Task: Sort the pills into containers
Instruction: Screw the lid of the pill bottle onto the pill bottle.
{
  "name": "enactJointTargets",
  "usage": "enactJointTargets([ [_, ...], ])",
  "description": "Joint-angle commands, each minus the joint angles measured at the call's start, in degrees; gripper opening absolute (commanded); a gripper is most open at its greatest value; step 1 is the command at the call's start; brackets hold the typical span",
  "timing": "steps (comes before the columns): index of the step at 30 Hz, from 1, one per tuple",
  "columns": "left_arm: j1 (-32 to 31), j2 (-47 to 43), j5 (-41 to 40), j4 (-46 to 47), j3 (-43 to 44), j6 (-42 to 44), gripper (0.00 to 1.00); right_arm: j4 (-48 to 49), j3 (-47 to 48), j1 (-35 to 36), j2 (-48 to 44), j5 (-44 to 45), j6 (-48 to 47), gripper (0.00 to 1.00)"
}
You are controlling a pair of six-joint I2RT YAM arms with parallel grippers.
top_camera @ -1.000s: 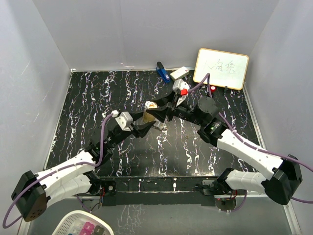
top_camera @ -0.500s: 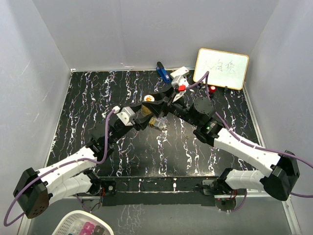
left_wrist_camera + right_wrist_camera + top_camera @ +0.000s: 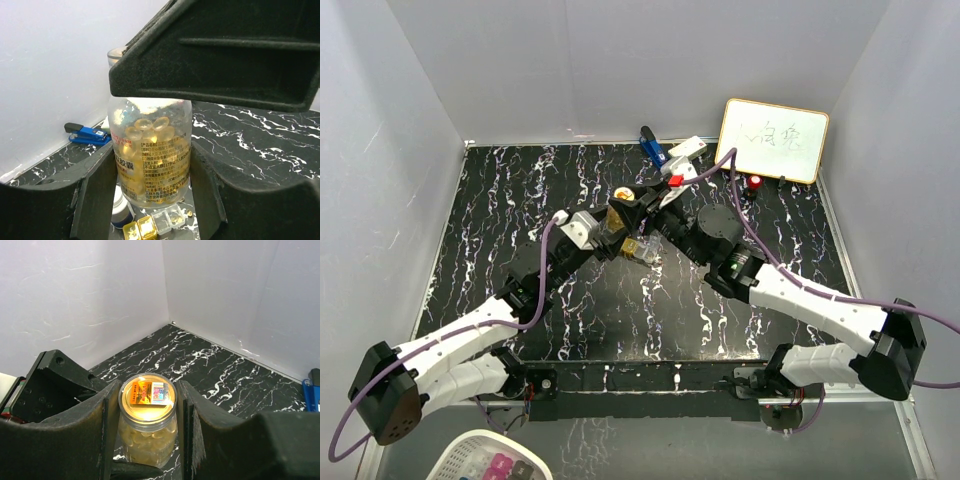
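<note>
Left jaws and right jaws are clamping the golden-amber bottle [image 3: 150,160] (right ones crowding its top); a blue object [image 3: 653,148] is lying at the desk's [image 3: 520,200] far edge.

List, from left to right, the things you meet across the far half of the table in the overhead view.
golden-amber bottle → blue object → white rectangular block → whiteboard
</note>
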Motion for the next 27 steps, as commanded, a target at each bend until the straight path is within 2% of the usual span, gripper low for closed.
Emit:
enactJointTargets([
  [1, -2.6, -2.7, 11.7, 10.0, 5.9, 2.9, 0.0, -9.0, -0.3, 0.3, 3.9, 9.0, -4.1, 0.0],
  [7, -2.6, -1.3, 10.0, 12.6, 5.5, 3.3, 0.0, -9.0, 1.0, 2.2, 5.6, 12.5, -2.8, 0.0],
  [18, -2.8, 2.2, 6.2, 14.9, 5.5, 4.6, 0.0, -12.2, 7.7, 8.9, 12.8, 30.2, -4.9, 0.0],
  [27, -2.8, 2.4, 3.6, 14.1, 4.6, 5.5, 0.0, -11.8, 8.7, 10.5, 13.0, 35.3, -5.0, 0.0],
])
